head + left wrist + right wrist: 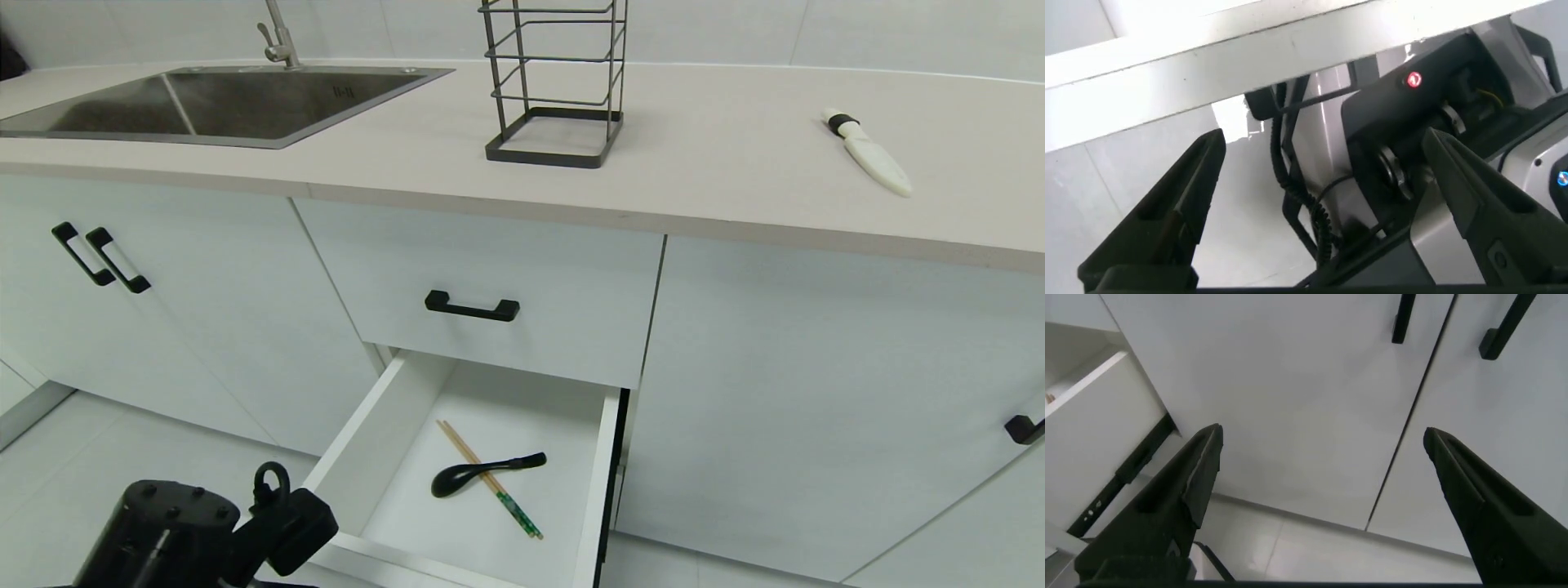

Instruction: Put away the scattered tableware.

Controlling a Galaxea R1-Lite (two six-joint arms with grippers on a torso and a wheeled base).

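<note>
L grip, R grip spread empty | blk spoon across green-tip chopsticks, drawer

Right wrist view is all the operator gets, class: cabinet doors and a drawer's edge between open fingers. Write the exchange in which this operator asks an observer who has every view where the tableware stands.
Operator: What is inside the open drawer?
Observer: A black spoon lies crossing a pair of chopsticks on the floor of the drawer.
Operator: Is any tableware still out on top?
Observer: Yes, a white knife with a black band lies on the countertop, off to the right of the wire rack.
</note>
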